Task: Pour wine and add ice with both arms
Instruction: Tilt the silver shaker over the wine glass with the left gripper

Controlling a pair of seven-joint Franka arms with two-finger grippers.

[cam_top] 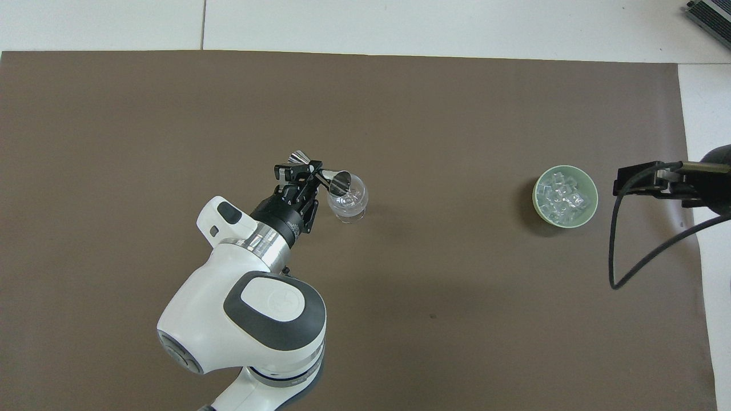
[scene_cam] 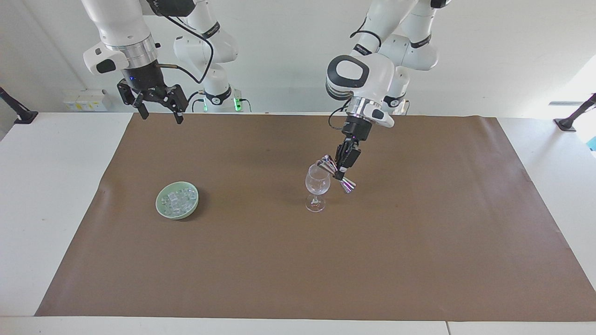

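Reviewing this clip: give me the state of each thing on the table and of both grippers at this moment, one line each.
wine glass: upright on the brown mat, no coloured liquid visible in it.
jigger: tilted, one end at the glass's rim.
left gripper: shut on the jigger, over the mat beside the glass.
green bowl: upright, toward the right arm's end.
ice: piled in the bowl.
right gripper: open, empty, waiting raised.

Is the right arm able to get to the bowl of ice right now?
Probably yes. The right gripper hangs open and empty high over the mat's right end, and nothing lies between it and the green bowl of ice. The left gripper is busy at the wine glass.
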